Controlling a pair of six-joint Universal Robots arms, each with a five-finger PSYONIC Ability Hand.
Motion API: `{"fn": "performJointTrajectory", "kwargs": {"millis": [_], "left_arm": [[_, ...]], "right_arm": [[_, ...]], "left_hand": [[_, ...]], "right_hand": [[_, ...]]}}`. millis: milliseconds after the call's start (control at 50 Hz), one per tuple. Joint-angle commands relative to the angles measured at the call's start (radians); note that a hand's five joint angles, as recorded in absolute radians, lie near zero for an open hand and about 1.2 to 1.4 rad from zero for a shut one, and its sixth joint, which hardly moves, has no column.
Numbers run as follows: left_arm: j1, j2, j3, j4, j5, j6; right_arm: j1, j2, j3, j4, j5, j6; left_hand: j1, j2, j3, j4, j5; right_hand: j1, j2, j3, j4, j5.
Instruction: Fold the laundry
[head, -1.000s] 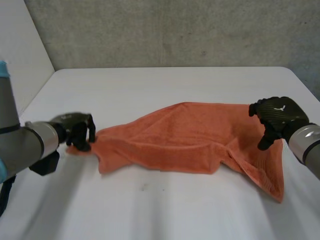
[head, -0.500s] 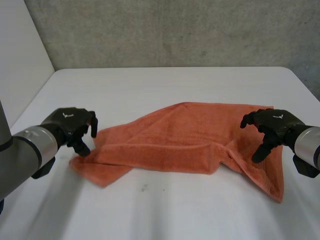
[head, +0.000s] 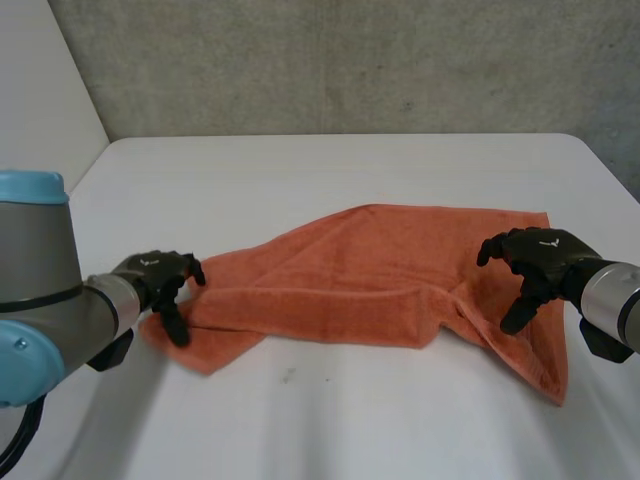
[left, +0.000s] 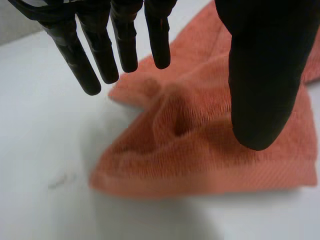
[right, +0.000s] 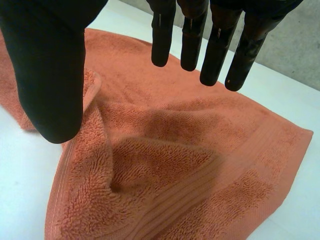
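Rumpled orange towel (head: 360, 270) on white table (head: 300, 170); left hand (head: 158, 283) and right hand (head: 535, 258) hover spread-fingered over its ends, apparently gripping nothing. Each should pinch a true corner first.

One towel, one table, two hands on two arms.

A single crumpled orange terry-cloth towel (head: 370, 275) lies on the one white rectangular tabletop (head: 330, 170), spread between its left and right edges. There are two black robot hands, one at each end of the towel: the left hand (head: 160, 282) toward the tabletop's left edge and the right hand (head: 538, 256) toward its right edge. Two grey arms carry them, the left arm (head: 50, 300) and the right arm (head: 612, 298).
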Motion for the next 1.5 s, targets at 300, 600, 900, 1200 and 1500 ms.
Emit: {"fn": "performJointTrajectory", "kwargs": {"millis": [300,600,900,1200,1500], "left_arm": [[-0.006,-0.049,0.021,0.072,-0.012,0.0],[-0.015,-0.058,0.085,0.066,-0.011,-0.064],[-0.015,-0.107,0.076,0.064,-0.011,-0.067],[-0.017,-0.138,0.076,0.067,-0.009,-0.064],[-0.049,0.015,0.075,0.075,-0.019,-0.064]], "right_arm": [[0.001,0.007,0.013,-0.018,0.004,-0.007],[0.001,0.042,0.012,-0.02,0.004,-0.01],[0.003,0.044,0.02,-0.018,0.006,-0.05],[0.001,0.042,0.02,-0.018,0.006,-0.05],[-0.009,0.031,0.0,-0.007,0.014,-0.01]], "left_hand": [[0.191,0.205,0.198,0.211,0.213],[0.214,0.229,0.221,0.234,0.236],[0.288,0.302,0.295,0.308,0.31],[0.575,0.59,0.582,0.595,0.597],[0.989,1.004,0.996,1.009,1.011]], "right_hand": [[0.034,-0.028,-0.018,0.002,0.003],[0.034,-0.028,-0.018,0.002,0.003],[0.034,-0.028,-0.018,0.002,0.003],[0.034,-0.028,-0.018,0.002,0.003],[0.002,-0.06,-0.05,-0.03,-0.029]]}}
